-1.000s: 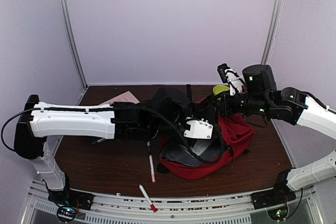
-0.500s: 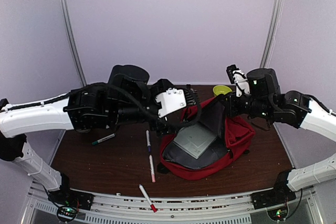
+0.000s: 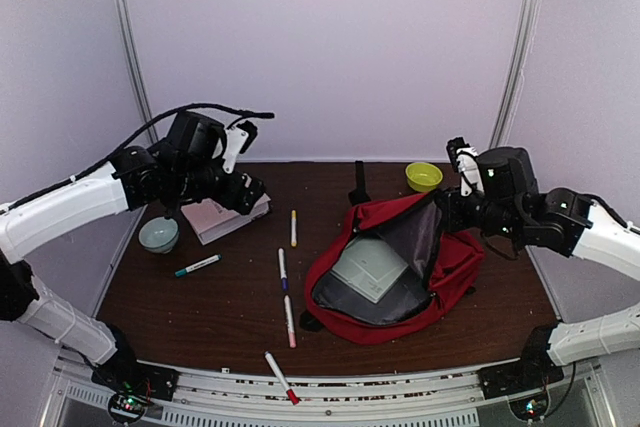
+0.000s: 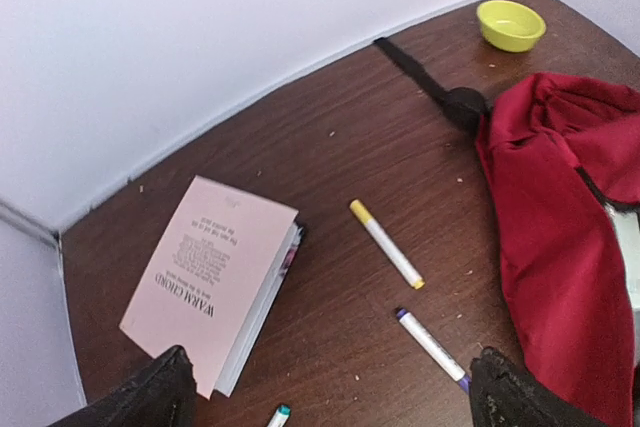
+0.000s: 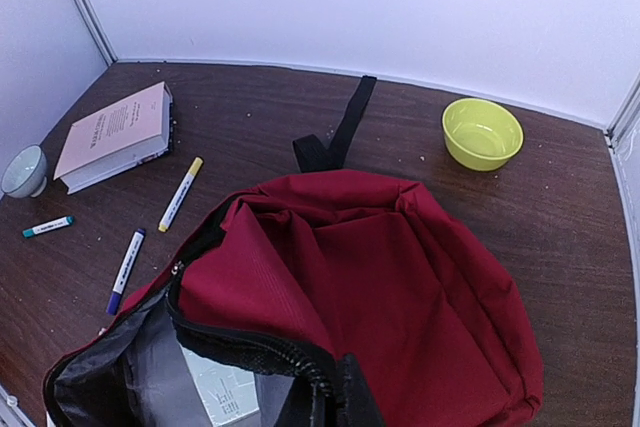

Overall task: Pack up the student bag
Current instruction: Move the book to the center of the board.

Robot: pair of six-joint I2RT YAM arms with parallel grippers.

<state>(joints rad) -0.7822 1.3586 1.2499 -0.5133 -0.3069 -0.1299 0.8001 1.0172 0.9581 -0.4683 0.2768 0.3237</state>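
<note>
Red cloth of the bag [image 3: 455,262] is spread on the right part of the counter [image 3: 200,307], and its mouth is turned to the left. The rim of that mouth is pinched tight by the right hand [image 3: 447,209], so the bag is kept open. A grey thing [image 3: 368,269] is seen lying inside.

Well left of the bag, a pink book [image 4: 210,282] is laid flat, with its long side slanted away from the left hand [image 4: 335,397]. That hand is held high above the book, spread wide, with nothing in it. The book is far nearer to it than to the right hand, so the book is likely to be picked up next.

A moment ago the left hand was reached over the bag's mouth. It has now been pulled back to the book and opened wider.
</note>
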